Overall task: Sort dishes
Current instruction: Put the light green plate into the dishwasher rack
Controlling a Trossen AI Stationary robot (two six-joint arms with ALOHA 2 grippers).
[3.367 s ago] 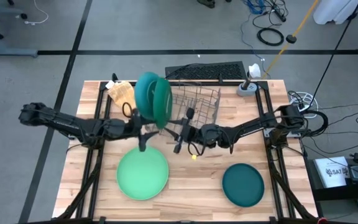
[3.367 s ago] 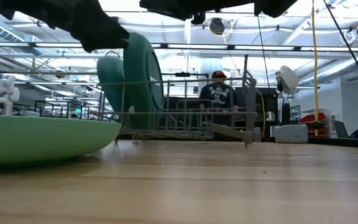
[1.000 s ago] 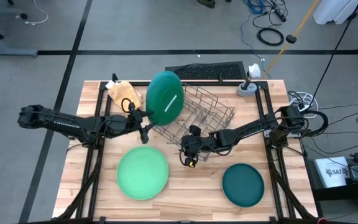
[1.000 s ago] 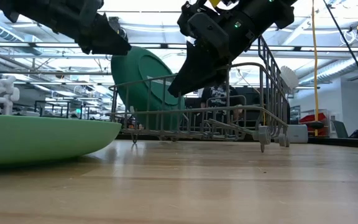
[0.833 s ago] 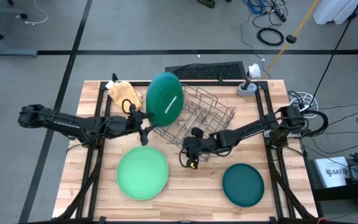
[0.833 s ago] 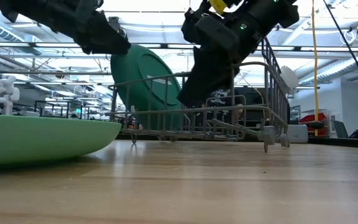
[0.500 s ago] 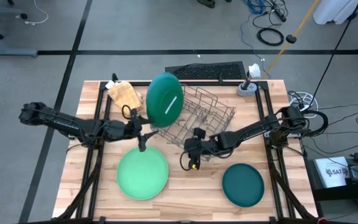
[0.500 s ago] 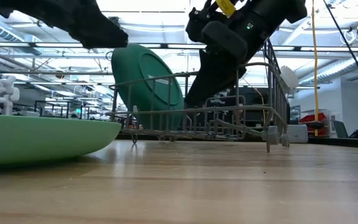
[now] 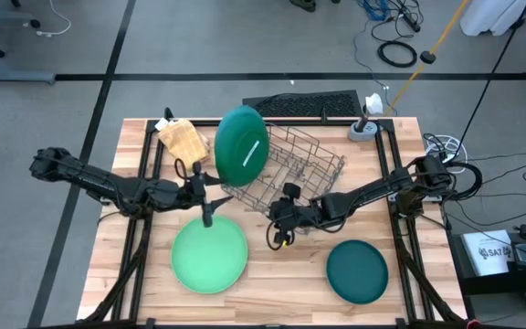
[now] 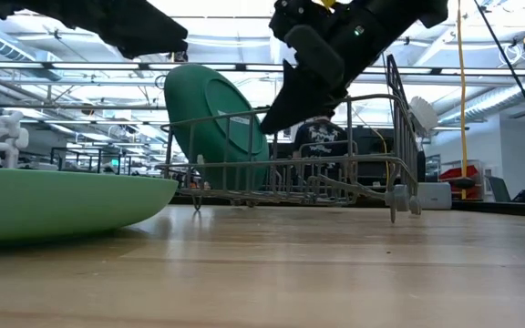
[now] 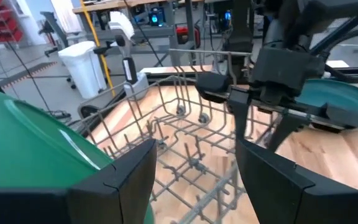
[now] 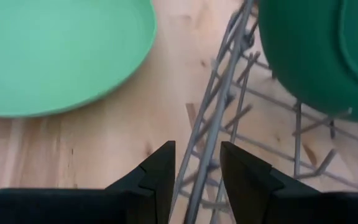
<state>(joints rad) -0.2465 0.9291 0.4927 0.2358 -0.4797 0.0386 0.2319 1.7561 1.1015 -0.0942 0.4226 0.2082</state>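
Observation:
A dark green plate (image 9: 243, 146) stands tilted on its edge in the left end of the grey wire rack (image 9: 304, 163), leaning on its wires. It also shows in the low view (image 10: 217, 128). A light green plate (image 9: 209, 254) and a teal plate (image 9: 356, 270) lie flat on the table. My right gripper (image 9: 278, 216) is shut on the rack's near rim. My left gripper (image 9: 205, 194) is open and empty, just left of the rack and near the dark green plate (image 11: 23, 149). My right gripper pinches the top rim wires (image 12: 199, 163) of the rack's near side between its two fingers. The fingers slant down from the table's right and lie across the rim. The rack stands on its feet on the table with the dark green plate (image 12: 316, 50) in it.
A tan waffle-textured lump (image 9: 181, 137) lies at the far left of the table. A black keyboard (image 9: 299, 105) and a small grey stand (image 9: 363, 128) sit at the far edge. Bare wood shows between the two flat plates (image 9: 286, 274).
My left gripper has kept near the dark green plate, staying open. My right gripper has kept hold of the rack, whose near right foot has slid a little toward the table's right. The plate has stayed leaning in the rack.

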